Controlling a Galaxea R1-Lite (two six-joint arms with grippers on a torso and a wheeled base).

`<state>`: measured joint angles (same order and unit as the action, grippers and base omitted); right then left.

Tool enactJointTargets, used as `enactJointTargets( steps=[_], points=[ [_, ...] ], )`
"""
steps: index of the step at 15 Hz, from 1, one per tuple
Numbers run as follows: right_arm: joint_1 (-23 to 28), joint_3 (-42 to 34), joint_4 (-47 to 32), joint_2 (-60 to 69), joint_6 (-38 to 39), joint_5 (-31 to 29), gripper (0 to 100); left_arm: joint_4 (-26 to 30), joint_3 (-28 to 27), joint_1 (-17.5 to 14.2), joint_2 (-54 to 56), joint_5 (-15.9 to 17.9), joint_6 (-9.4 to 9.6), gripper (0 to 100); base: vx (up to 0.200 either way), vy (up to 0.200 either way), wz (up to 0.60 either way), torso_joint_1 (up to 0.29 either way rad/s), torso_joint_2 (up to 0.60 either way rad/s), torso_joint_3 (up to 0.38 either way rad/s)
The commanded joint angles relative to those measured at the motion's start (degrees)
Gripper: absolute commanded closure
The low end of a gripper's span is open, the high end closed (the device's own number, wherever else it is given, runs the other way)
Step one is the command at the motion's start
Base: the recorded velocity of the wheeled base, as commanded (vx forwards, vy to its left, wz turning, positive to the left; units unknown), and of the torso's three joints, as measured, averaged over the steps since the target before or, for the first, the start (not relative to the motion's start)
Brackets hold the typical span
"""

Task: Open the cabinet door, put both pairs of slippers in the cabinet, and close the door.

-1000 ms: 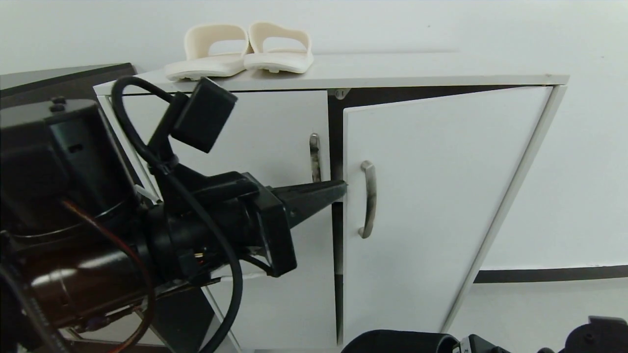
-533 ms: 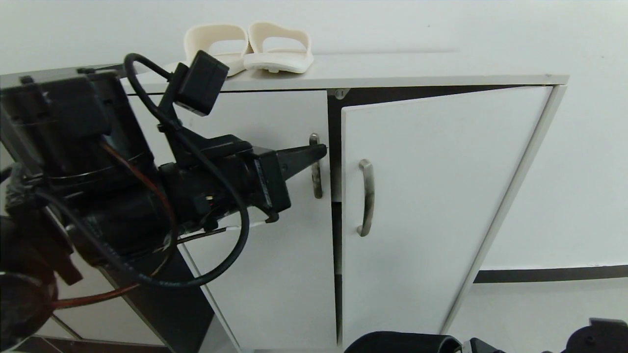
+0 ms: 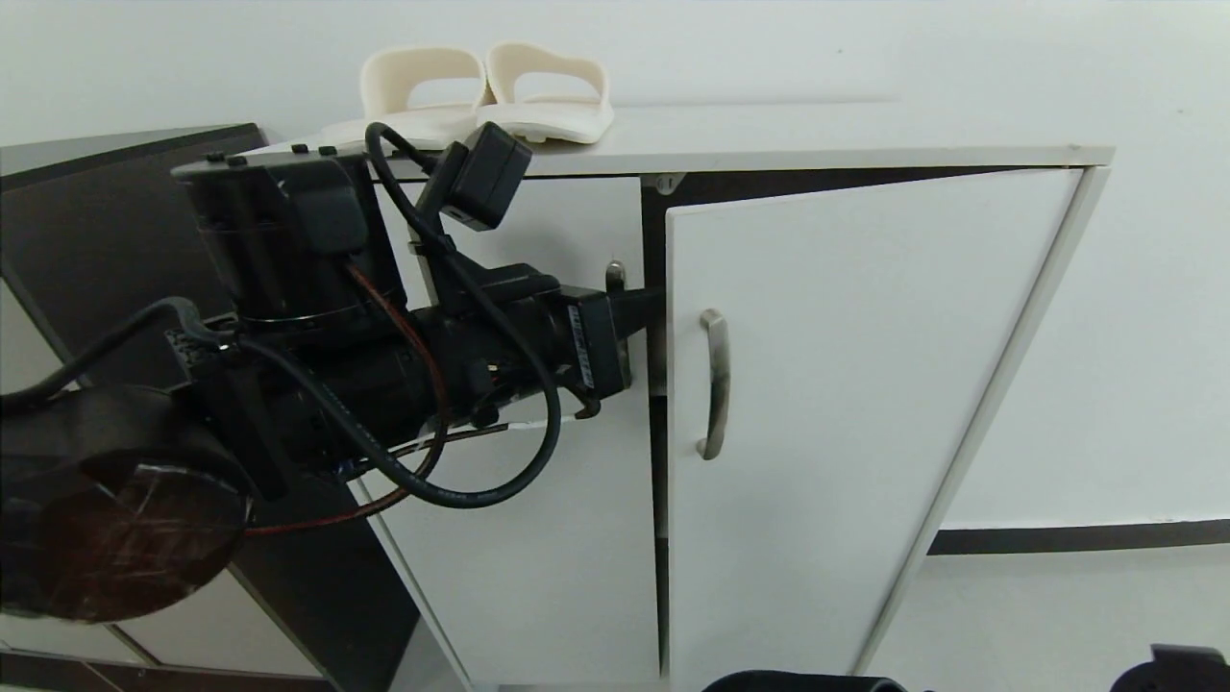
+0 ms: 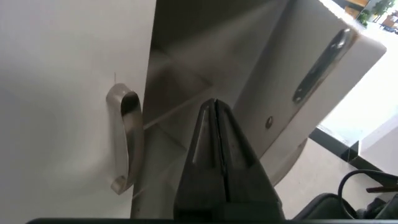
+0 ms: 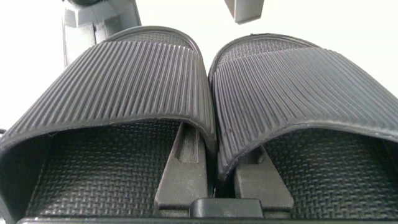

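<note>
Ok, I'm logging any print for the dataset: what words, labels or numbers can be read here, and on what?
No text here can be read.
A pale strip on the housing of the left claw: fine marks, too small to read.
The cabinet door, cream slippers and black slippers: no print shows.

Head view: left door handle (image 3: 615,277) mostly behind left end effector (image 4: 216,109) — black slippers (image 5: 137,81) cut off at edges.
</note>
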<state>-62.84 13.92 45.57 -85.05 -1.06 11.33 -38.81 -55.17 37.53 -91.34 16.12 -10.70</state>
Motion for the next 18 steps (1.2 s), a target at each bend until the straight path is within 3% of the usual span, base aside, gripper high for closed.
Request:
enactJointTargets(
  steps=[1,3,6,9,11,12,14,15,17,18],
  points=[
    [-1.2,-0.6,0.0,-0.4,0.1,0.0,100,0.0,0.3,0.3,-0.7,0.1,-0.28,100,-0.2,0.0,0.0,0.007,0.0,0.002],
    [-3.3,-1.9,0.2,-0.2,0.4,0.6,100,-0.3,1.7,3.5,-0.1,0.1,-2.04,100,-0.2,0.0,0.0,0.002,0.0,0.005],
    [-8.8,-6.5,3.8,1.9,0.0,2.1,100,-4.7,6.6,13.0,0.7,1.4,-2.04,100,-0.2,0.0,0.0,0.004,0.01,0.004],
    [-10.3,-8.1,7.4,0.1,-0.8,1.9,100,-5.0,6.4,13.1,-0.2,1.0,-2.04,100,-0.2,0.0,0.0,-0.002,0.0,0.001],
    [-7.0,-5.0,7.4,-3.5,0.0,-0.1,100,-5.0,6.5,8.2,1.0,-1.0,-1.34,100,0.0,0.0,0.0,0.0,0.0,0.0],
    [-1.8,-1.7,7.4,-7.0,1.4,-6.1,100,-4.6,6.3,4.6,4.2,-6.5,-0.72,100,0.0,0.0,0.0,0.0,0.0,0.0],
    [3.4,4.1,9.5,-12.3,10.3,-22.3,100,-1.1,6.9,1.1,13.1,-18.8,-0.55,100,0.0,0.0,0.0,0.0,0.0,0.0],
    [3.8,6.8,11.0,-13.9,13.5,-29.3,100,4.0,9.1,-0.1,18.9,-23.5,0.68,100,0.0,0.0,0.0,0.0,0.0,0.0],
    [5.7,12.0,11.1,-17.7,15.4,-42.3,100,17.2,21.3,-7.0,35.0,-33.3,5.25,100,0.0,0.0,0.0,0.0,0.0,0.0],
    [6.5,12.4,11.2,-18.7,15.3,-44.1,100,18.6,24.3,-7.9,39.3,-36.1,6.92,100,0.0,0.0,0.0,0.0,0.0,0.0]
  ],
)
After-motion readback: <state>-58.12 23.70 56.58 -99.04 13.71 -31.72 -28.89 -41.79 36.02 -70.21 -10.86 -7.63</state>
